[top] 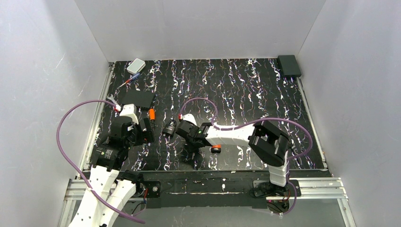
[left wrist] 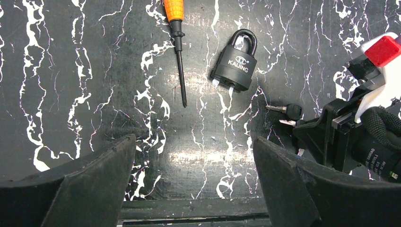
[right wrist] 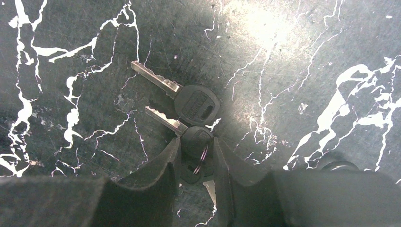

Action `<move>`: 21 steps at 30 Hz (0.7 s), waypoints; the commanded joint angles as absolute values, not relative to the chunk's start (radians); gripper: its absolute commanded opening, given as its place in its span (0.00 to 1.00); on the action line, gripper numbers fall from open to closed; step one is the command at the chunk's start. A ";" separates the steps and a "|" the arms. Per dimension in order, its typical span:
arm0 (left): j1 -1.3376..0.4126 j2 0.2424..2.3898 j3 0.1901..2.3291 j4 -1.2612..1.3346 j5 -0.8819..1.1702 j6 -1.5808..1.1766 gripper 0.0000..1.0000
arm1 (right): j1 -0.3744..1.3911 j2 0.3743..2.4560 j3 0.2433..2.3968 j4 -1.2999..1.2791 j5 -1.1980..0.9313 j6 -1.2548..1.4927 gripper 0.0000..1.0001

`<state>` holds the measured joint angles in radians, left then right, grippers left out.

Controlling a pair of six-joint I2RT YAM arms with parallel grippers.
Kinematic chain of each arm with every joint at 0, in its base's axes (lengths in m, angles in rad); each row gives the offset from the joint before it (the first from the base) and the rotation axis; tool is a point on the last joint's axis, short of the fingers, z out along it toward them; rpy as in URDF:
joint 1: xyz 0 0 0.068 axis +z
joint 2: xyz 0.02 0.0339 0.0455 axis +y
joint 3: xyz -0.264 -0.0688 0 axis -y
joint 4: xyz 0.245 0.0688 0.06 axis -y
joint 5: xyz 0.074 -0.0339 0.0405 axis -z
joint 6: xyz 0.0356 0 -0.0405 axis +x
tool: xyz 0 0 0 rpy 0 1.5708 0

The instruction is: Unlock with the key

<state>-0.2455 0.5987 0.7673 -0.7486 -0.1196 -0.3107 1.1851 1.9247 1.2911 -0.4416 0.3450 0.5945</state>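
The right gripper [right wrist: 196,149] pinches the black head of the key [right wrist: 195,137], which lies flat on the desk [left wrist: 71,71], well away from its edges and just beside a second key [right wrist: 196,104]. The left gripper [left wrist: 194,141] hangs spread wide over a bare patch near the padlock [left wrist: 235,64].

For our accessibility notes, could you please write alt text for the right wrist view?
The right gripper pinches the black head of the nearer key, its metal blade pointing up and left. A second key lies just beyond it, parallel, on the black white-veined table.
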 commanded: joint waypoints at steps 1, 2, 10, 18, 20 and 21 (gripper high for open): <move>-0.250 0.596 0.783 -0.755 -0.138 -0.307 0.92 | 1.189 1.924 1.221 -0.419 0.316 0.599 0.01; -0.250 0.595 0.784 -0.755 -0.138 -0.307 0.92 | 1.189 1.902 1.212 -0.416 0.317 0.601 0.01; -0.250 0.574 0.788 -0.745 -0.075 -0.307 0.93 | 1.189 1.721 1.132 -0.367 0.303 0.637 0.01; -0.250 0.561 0.824 -0.752 0.160 -0.486 0.84 | 1.189 1.479 0.988 -0.252 0.312 0.699 0.01; -0.250 0.549 0.802 -0.686 0.275 -0.566 0.81 | 1.189 1.419 0.959 -0.236 0.315 0.712 0.01; -0.249 0.543 0.788 -0.649 0.330 -0.612 0.80 | 1.189 1.382 0.950 -0.235 0.319 0.724 0.01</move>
<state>-0.2455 0.5659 0.7883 -0.7368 0.0715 -0.4362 1.1851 1.4979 0.9874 -0.3073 0.3054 0.6765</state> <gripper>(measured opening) 0.820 0.350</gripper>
